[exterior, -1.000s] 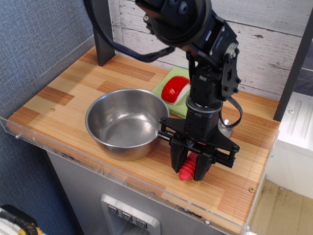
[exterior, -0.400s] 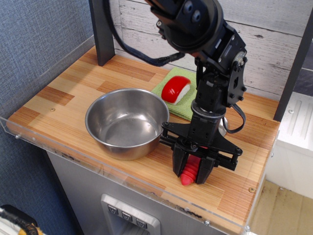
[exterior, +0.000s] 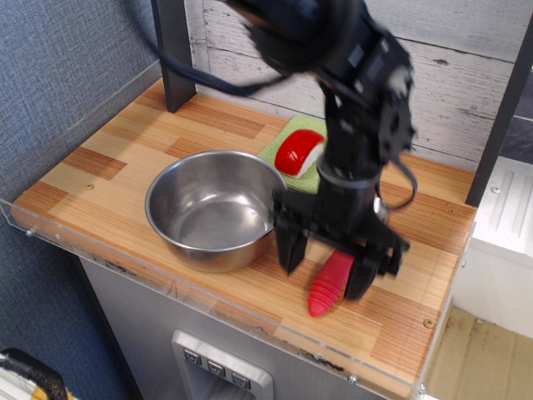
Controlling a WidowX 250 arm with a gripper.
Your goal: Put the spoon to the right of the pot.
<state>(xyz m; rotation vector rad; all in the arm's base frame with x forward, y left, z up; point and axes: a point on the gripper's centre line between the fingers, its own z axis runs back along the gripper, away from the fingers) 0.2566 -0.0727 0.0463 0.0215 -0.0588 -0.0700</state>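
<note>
The pot [exterior: 215, 208] is a shiny steel bowl standing left of centre on the wooden counter. The spoon's red ribbed handle [exterior: 331, 283] lies on the counter just right of the pot, pointing toward the front edge; its silver bowl [exterior: 381, 210] is mostly hidden behind the arm. My gripper [exterior: 327, 265] hangs over the handle with its two fingers spread wide, one on each side and not touching it. The gripper is blurred by motion.
A red-and-white sushi toy [exterior: 298, 151] sits on a green cloth [exterior: 286, 138] behind the pot. A dark post [exterior: 173, 58] stands at the back left. A clear plastic lip [exterior: 208, 304] runs along the counter's front edge. White furniture [exterior: 505, 225] is to the right.
The gripper was shut on the red handle and holding it at the counter. Now the fingers have spread open and the spoon lies released on the wood.
</note>
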